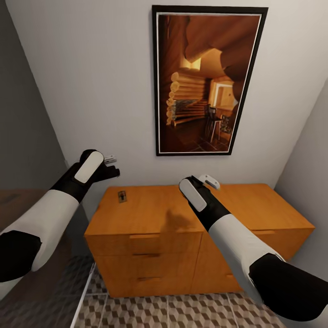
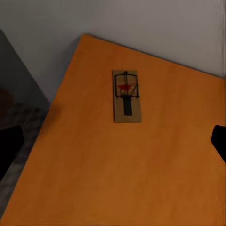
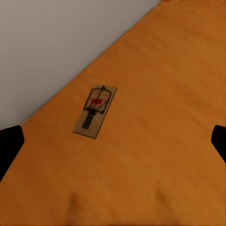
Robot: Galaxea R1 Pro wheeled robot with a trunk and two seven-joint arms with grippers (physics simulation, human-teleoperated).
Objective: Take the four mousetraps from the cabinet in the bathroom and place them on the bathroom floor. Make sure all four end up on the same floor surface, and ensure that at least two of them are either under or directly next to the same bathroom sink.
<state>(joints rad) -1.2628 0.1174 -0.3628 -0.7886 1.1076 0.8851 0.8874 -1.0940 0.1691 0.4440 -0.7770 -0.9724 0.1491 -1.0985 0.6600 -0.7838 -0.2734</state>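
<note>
Left wrist view shows a mousetrap [image 2: 126, 96] flat on the cabinet [image 2: 141, 179] top, light, stiff, best pinched across its long edges by the left claw [image 2: 113, 141], spread wide and empty.

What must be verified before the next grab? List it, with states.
1. Mousetrap reachable: ok. It lies flat on the cabinet top, near the left rear corner.
2. Left gripper ready: ok. It is open, empty and raised above that corner.
3. Right gripper ready: ok. It is open and empty, over the cabinet top.
4. Space around the mousetrap: ok. There is bare wood on all sides of it.
5. All four mousetraps found: not ok. Whether both wrist views show the same one: cannot tell.
</note>
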